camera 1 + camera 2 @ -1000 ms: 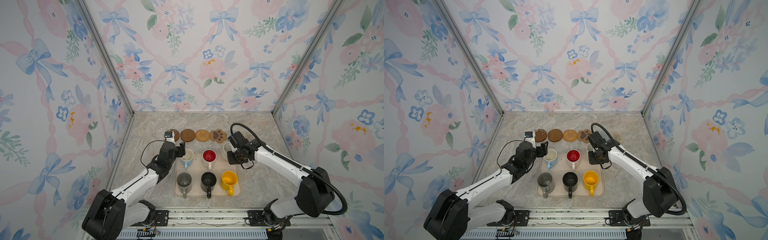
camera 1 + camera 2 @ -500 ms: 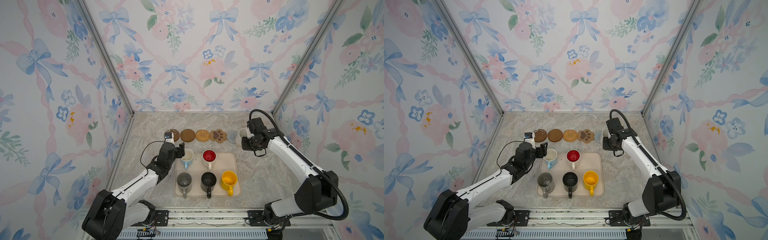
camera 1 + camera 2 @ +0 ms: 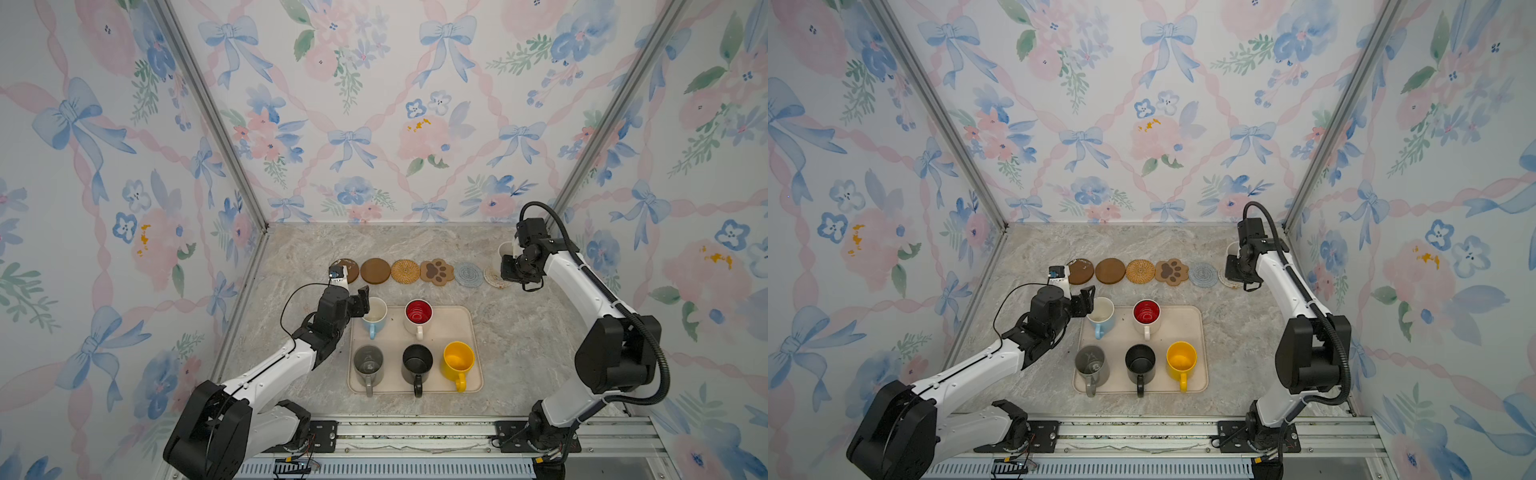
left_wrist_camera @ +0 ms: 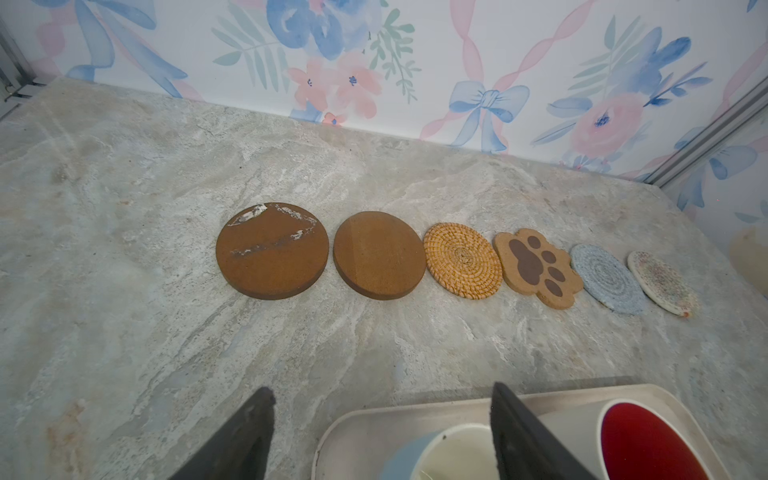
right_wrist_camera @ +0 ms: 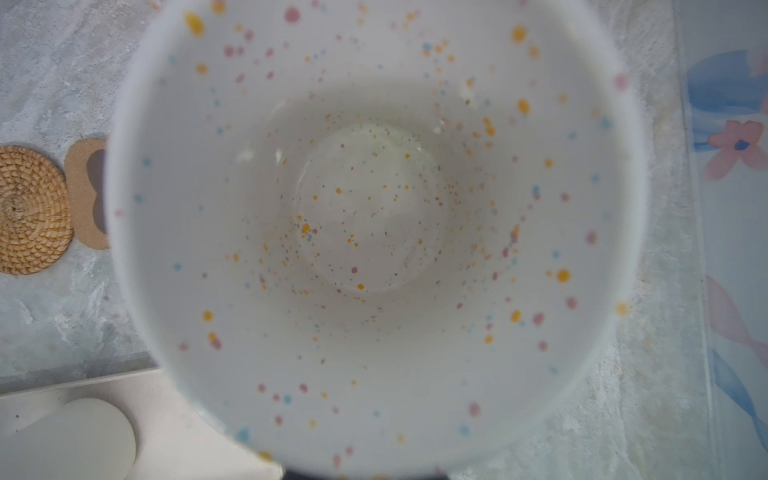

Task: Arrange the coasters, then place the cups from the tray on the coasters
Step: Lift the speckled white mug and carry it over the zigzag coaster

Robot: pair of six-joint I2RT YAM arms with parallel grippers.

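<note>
Over the far right end of the surface (image 3: 540, 353), right arm stretched forward, elbow raised, wrist bent down. Right gripper (image 3: 512, 262) is clamped on the speckled mug (image 3: 505, 250), and it hides part of the mug from above. Mug is upright at the cream crocheted coaster (image 3: 494, 277), which ends the coaster row on the right; can't tell if it is touching it. Right wrist view looks straight into the mug. Left arm reaches low and forward to the tray's (image 3: 453, 328) far left corner. Left gripper (image 3: 362, 300) has its jaws wide apart beside the rim of the light blue mug (image 3: 375, 316); contact unclear. Row along the far half of the surface, left to right: marked brown disc (image 3: 347, 269), plain brown disc (image 3: 375, 271), rattan round (image 3: 406, 271), paw coaster (image 3: 436, 272), blue-grey round (image 3: 468, 274), then the cream one, each just beside the next. On the tray: red-inside mug (image 3: 418, 316) beside the blue one; grey mug (image 3: 368, 363), black mug (image 3: 417, 363) and yellow mug (image 3: 457, 361) along its near edge. Surface is grey marble-look; floral bow wallpaper (image 3: 374, 124) on three sides; metal rail (image 3: 415, 436) at the near edge.
</note>
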